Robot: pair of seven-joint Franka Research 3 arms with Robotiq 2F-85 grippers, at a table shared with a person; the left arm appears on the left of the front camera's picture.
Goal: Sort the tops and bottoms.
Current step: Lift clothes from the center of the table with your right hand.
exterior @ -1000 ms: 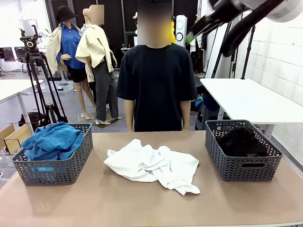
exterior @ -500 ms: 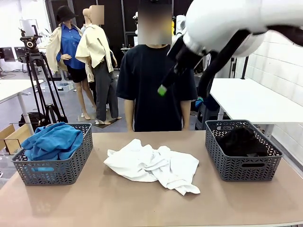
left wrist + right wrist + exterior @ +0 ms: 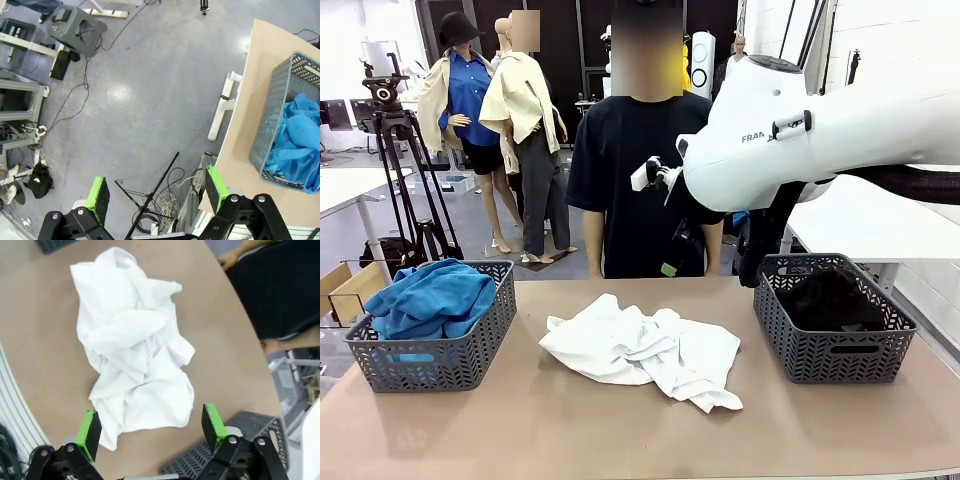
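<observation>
From my remote seat, the white tops (image 3: 645,350) lie crumpled in the middle of the front view, on the bare table (image 3: 520,420) between the two grey baskets. The left basket (image 3: 435,355) at the lower left of the frame holds the blue tops (image 3: 430,297); the right basket (image 3: 832,350) at the lower right holds the black bottoms (image 3: 830,300). So the white heap is what I judge is left to sort.

My right gripper (image 3: 152,432) hangs above that heap with its green pads (image 3: 212,422) wide apart and nothing between them. In the right wrist view the white cloth fills the centre, above and between the fingers, its long axis running from the upper left of the frame down toward the bottom centre (the pile is wrinkled, so a fold ridge should be easy to pinch).

My left gripper (image 3: 155,192) is also spread and empty, looking at the floor beside the table edge, with the blue-filled basket at the right of its frame. The right arm is plainly nearer the white cloth
</observation>
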